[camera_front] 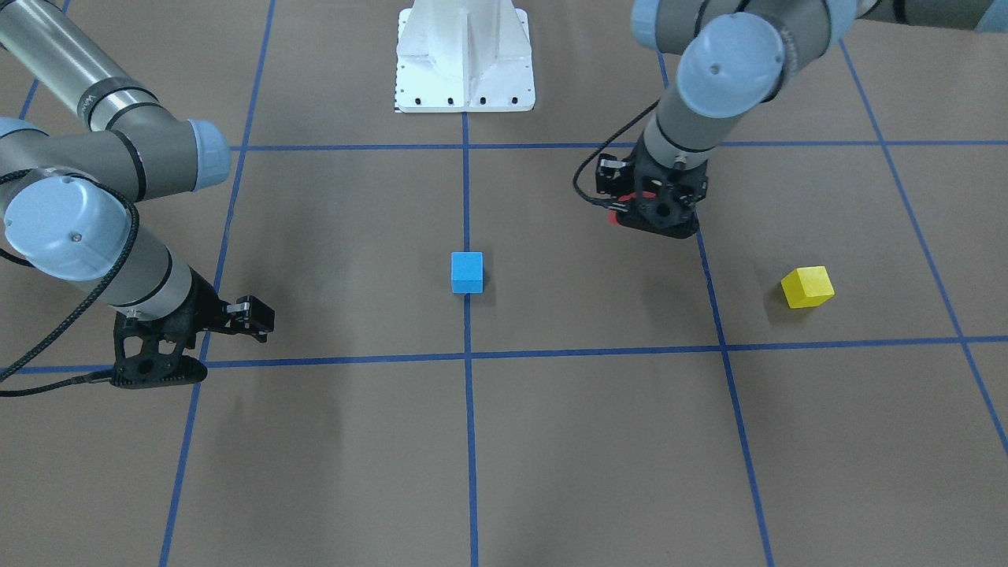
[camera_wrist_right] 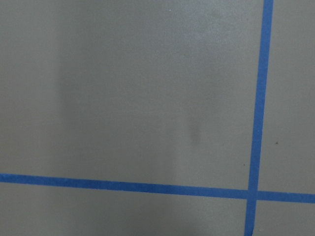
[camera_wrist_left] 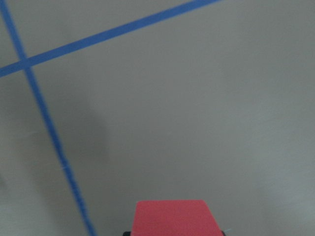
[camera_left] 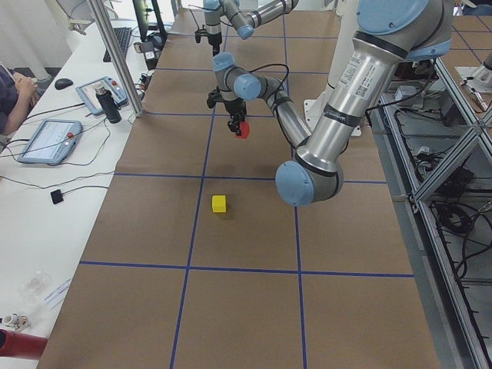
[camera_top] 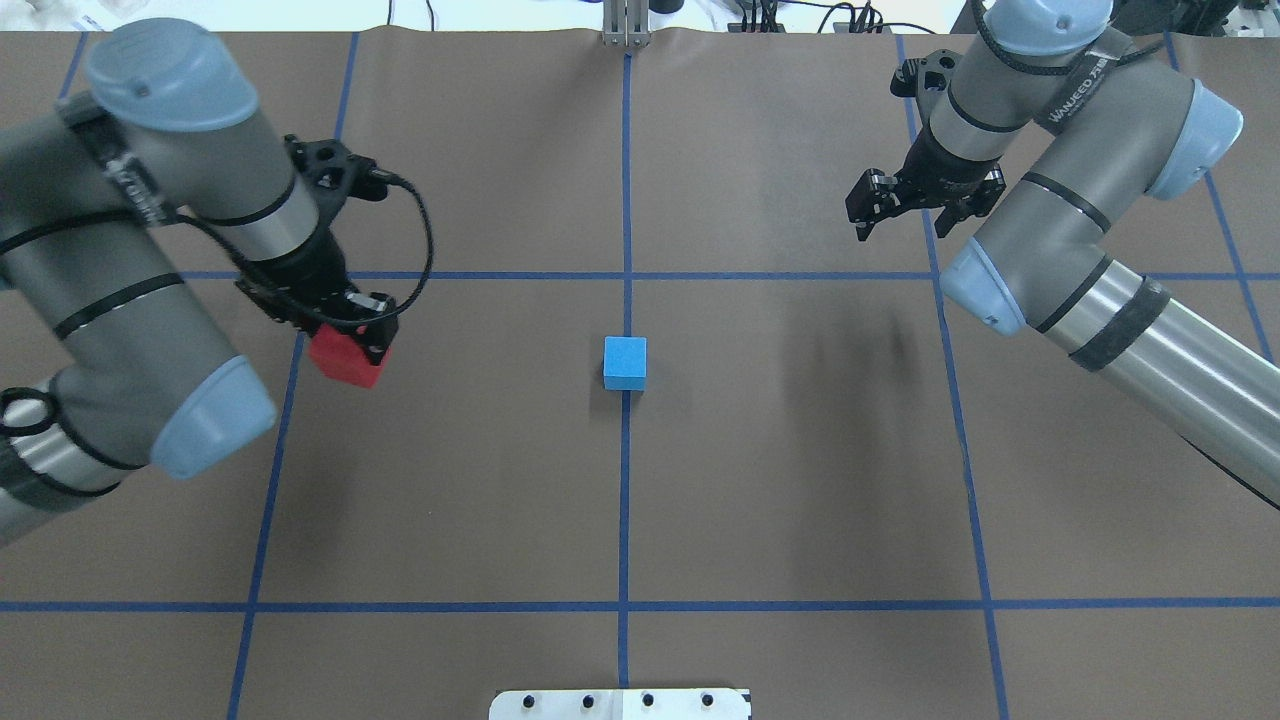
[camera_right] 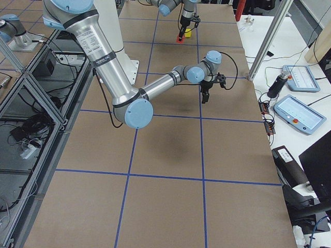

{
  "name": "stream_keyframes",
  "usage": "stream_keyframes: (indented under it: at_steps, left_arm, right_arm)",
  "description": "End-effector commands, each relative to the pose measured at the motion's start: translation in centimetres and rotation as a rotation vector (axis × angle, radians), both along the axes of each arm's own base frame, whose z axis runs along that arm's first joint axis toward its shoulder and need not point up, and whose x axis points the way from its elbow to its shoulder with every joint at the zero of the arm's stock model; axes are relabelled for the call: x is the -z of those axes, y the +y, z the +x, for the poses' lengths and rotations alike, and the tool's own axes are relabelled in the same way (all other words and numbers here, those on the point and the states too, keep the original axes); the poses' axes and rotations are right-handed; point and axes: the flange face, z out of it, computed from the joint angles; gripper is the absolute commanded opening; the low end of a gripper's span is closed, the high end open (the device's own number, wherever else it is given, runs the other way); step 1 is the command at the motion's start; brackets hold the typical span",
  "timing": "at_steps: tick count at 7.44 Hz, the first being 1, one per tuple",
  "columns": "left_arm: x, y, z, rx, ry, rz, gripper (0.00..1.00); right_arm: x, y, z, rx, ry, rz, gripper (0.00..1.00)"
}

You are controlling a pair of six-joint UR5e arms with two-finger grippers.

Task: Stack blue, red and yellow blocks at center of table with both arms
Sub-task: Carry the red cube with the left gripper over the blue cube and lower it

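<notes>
Left gripper point(camera_top: 352, 335) — jaws closed on the red block point(camera_top: 345, 365), held at its tip above the table point(camera_top: 800, 480); the blue block point(camera_top: 625, 362) sits on a tape line point(camera_top: 626, 200) well off to this gripper's inner side, roughly between it and the right gripper point(camera_top: 915, 215). Right gripper — jaws spread, nothing between them, hovering farther from the robot's base point(camera_front: 465, 63) than the left one. Yellow block point(camera_front: 807, 287): on the table at the left gripper's outer side, apart from it and farther from the base.
</notes>
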Motion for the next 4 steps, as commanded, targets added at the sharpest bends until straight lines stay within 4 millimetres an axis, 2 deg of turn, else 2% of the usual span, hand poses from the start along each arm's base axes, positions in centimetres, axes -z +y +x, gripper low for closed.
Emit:
stream_keyframes:
  at_steps: [1,2,3,4]
  left_arm:
    - [8.4,-1.5,6.8,0.082,0.041,-0.088,0.0]
    - [9.6,-2.9,9.3,0.104,0.054,-0.107,0.0]
    - [9.6,-2.6,12.3,0.102,0.066,-0.124,0.0]
    - [9.2,-2.9,13.2,0.112,0.079,-0.129,0.0]
  right_arm:
    - [-0.6,-0.6,1.4,-0.019,0.004,-0.007,0.99]
    - [-1.5,-1.1,2.9,-0.013,0.01,0.005,0.99]
    - [-3.4,-1.5,5.1,0.015,0.025,0.04,0.99]
    - [-4.9,-2.0,7.5,0.021,0.036,0.056,0.99]
